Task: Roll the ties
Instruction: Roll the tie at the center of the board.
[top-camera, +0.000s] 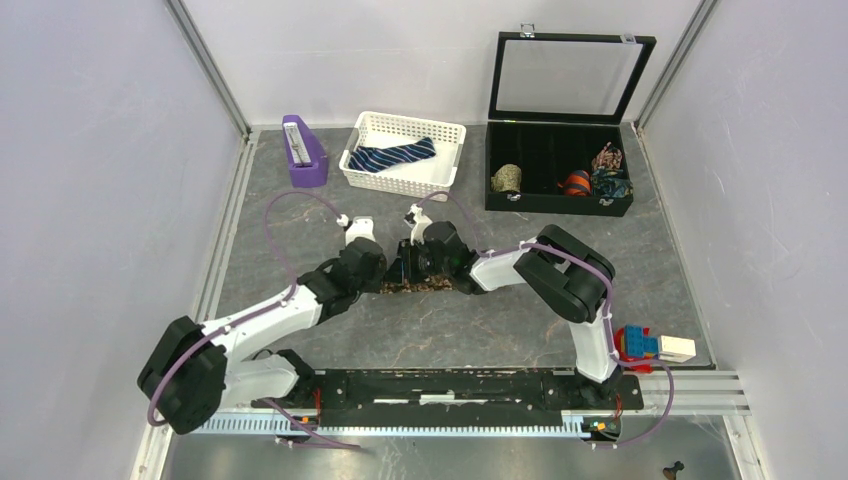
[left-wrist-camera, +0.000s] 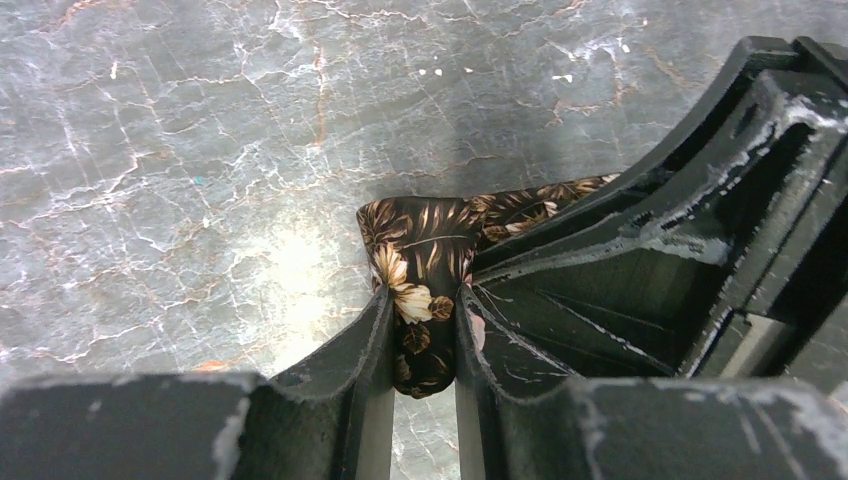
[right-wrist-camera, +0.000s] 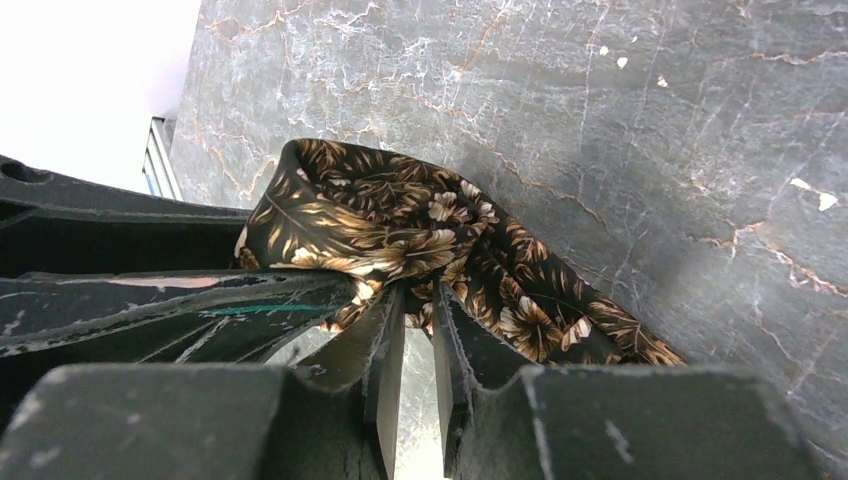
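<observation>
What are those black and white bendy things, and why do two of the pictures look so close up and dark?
Those are two robot arms, bolted to the front of a grey stone-look table. The wide picture comes from a camera up above. The two close-up pictures come from little cameras on the arms' wrists, so you see their own black fingers.

Both are pinching one brown leafy tie. The left gripper is shut on a fold of it, and the right gripper is shut on it from the other side.

At the back sits a white basket with a navy striped tie inside, a purple holder, and an open black box holding a few rolled-up things. Near the right arm lie some toy blocks.
</observation>
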